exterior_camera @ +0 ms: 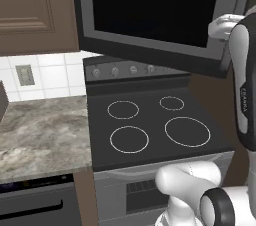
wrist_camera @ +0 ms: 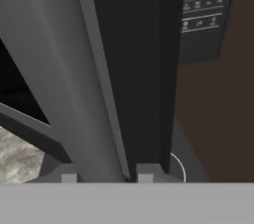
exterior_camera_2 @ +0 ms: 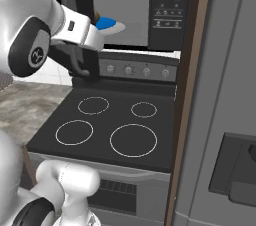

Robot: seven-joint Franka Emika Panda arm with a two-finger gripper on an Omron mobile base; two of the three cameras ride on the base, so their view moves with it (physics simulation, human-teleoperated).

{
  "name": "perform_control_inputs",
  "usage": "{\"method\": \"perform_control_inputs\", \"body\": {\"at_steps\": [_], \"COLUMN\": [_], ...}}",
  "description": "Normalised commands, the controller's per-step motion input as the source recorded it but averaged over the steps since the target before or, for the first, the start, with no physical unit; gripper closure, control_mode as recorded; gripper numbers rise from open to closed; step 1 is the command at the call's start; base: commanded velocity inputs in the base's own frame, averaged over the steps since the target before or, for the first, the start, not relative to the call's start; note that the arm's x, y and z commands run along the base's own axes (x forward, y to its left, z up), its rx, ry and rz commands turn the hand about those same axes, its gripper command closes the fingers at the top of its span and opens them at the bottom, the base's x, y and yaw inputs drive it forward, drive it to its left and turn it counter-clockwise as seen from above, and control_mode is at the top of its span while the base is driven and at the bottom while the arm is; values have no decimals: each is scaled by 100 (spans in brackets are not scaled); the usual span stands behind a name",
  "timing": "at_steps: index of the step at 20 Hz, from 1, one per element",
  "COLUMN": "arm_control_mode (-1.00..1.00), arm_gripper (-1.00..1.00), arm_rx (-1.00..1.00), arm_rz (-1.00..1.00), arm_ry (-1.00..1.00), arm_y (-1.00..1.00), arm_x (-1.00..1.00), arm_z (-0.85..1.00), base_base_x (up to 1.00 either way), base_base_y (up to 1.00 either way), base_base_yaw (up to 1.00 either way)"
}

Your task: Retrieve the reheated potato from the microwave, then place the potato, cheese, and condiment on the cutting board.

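Gripper (wrist_camera: 106, 177) open, fingertips (wrist_camera: 69, 178) low at 6 o'clock in the hand view, set either side of the swung-open door's edge on the microwave (wrist_camera: 201, 17). Contact with that grey edge looks likely but cannot be confirmed. No object carried. Microwave mounted above the black stovetop (exterior_camera: 150, 125), door (exterior_camera: 150, 5) hanging open toward 1 o'clock in the left base view, button panel (exterior_camera_2: 170, 5) at 1 o'clock in the right base view. Blue-and-white plate (exterior_camera_2: 111, 25) inside the cavity at 11 o'clock there. Marbled counter (exterior_camera: 40, 135) at 9 o'clock of the stovetop. Potato hidden from sight; position cannot be told.
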Motion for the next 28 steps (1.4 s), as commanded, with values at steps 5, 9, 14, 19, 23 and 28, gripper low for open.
{"method": "perform_control_inputs", "body": {"at_steps": [5,9,14,19,23,28], "arm_control_mode": [-100,-100,-100,-100,-100,-100], "arm_gripper": [100,-100,-100,-100,-100,-100], "arm_rx": [0,0,-1,0,4,9], "arm_rz": [-2,0,-1,0,-3,-7], "arm_ry": [0,0,0,0,0,0], "arm_y": [22,28,10,-11,-34,-45], "arm_x": [-66,-58,-41,-61,-64,-61], "arm_z": [0,0,0,0,0,2], "base_base_x": [0,0,0,0,0,0], "base_base_y": [0,0,0,0,0,0], "base_base_yaw": [0,0,0,0,0,0]}}
